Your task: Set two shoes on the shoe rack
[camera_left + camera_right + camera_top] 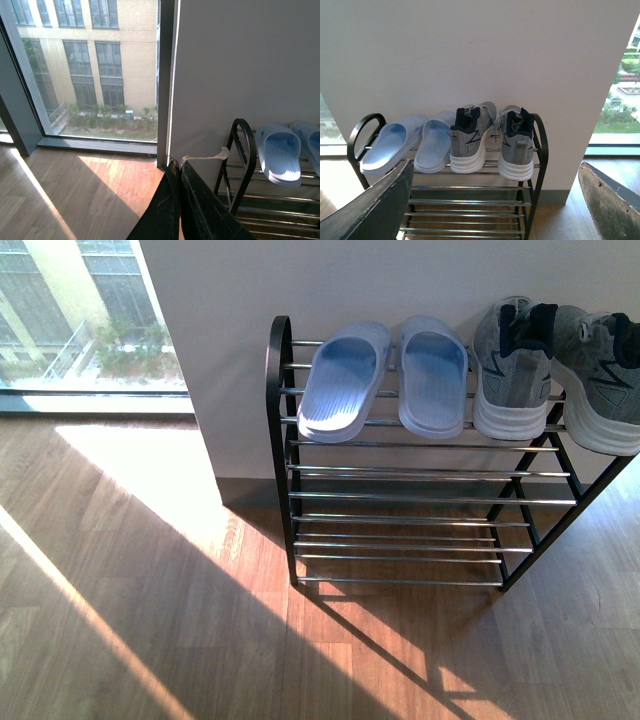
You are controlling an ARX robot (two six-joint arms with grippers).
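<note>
The shoe rack (400, 498) stands against the white wall, black uprights and silver rods. On its top shelf lie two pale blue slides (345, 380) (433, 375) at the left and two grey sneakers (513, 365) (605, 375) at the right. The right wrist view shows the slides (395, 142) and sneakers (470, 140) (516, 145) heel-out on the rack (470, 200). My right gripper (495, 200) is open and empty, facing the rack from a distance. My left gripper (178, 165) is shut and empty, left of the rack's end (245, 165). Neither arm shows in the front view.
The rack's lower shelves (400, 540) hold nothing. A wooden floor (150, 620) lies in front with a sunlit band. A floor-length window (80, 320) is at the left, beside the wall corner (167, 100).
</note>
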